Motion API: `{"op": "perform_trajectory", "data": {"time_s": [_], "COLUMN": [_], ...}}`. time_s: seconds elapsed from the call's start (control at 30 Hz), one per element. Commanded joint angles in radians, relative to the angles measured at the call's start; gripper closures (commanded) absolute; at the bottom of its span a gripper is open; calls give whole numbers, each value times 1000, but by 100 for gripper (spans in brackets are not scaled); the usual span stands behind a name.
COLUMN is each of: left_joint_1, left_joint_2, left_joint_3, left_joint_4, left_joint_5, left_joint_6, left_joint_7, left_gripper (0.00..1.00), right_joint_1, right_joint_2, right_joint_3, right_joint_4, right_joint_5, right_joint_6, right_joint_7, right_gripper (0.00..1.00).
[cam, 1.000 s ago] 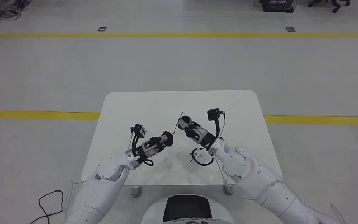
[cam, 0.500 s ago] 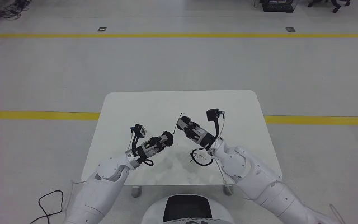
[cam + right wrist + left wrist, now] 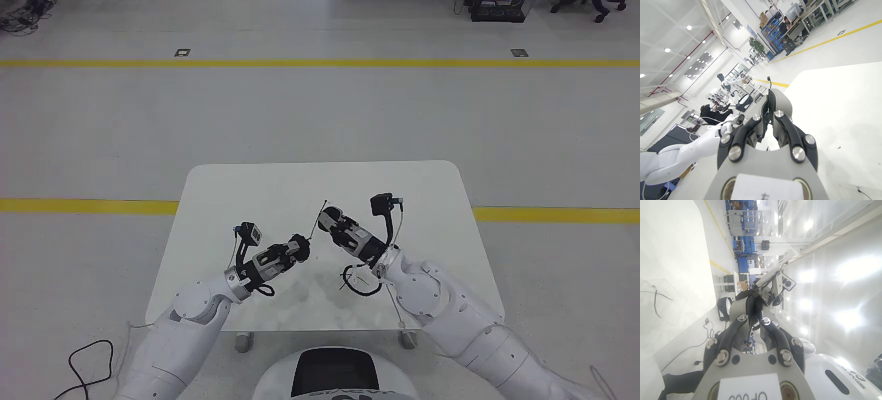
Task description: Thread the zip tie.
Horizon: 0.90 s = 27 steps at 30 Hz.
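Where the top view looks down on the white table (image 3: 250, 190), both arms are raised over its middle with their tips near each other. The left gripper (image 3: 303, 243) and the right gripper (image 3: 327, 216) face one another. The zip tie (image 3: 319, 222) is a thin black line between the two tips, its far end projecting past the right gripper toward the far side of the table.

Left wrist view: the left gripper (image 3: 753, 306) has its fingers pressed together. A thin black strand of the zip tie (image 3: 749, 332) runs back between them toward the palm. The other arm's wrist is directly ahead. On the table (image 3: 677, 256), thin black strands (image 3: 656, 302) lie on a clear sheet.

Right wrist view: the right gripper (image 3: 769, 98) is closed, its pads pinching the zip tie. The head end (image 3: 769, 79) projects just beyond the fingertips, above the table (image 3: 838, 104).
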<state>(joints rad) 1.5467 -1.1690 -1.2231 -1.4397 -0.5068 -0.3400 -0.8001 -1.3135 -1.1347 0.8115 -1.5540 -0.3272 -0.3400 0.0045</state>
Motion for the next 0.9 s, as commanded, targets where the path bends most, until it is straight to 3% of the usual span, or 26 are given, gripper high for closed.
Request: {"op": "perform_trajectory", "data": {"time_s": [0.0, 0.87], "left_joint_1": [0, 0], "left_joint_2": [0, 0], "left_joint_3": [0, 0], "left_joint_4": [0, 0], "left_joint_5": [0, 0], "left_joint_6": [0, 0], "left_joint_7": [0, 0], "left_gripper": [100, 100], "right_joint_1": [-6, -20], "right_joint_2": [2, -2], "right_joint_3": [8, 21], "right_joint_4": [-9, -19], "right_joint_5": [-3, -11], "right_joint_6": [0, 0], "right_joint_7": [1, 25], "right_gripper": [100, 100]}}
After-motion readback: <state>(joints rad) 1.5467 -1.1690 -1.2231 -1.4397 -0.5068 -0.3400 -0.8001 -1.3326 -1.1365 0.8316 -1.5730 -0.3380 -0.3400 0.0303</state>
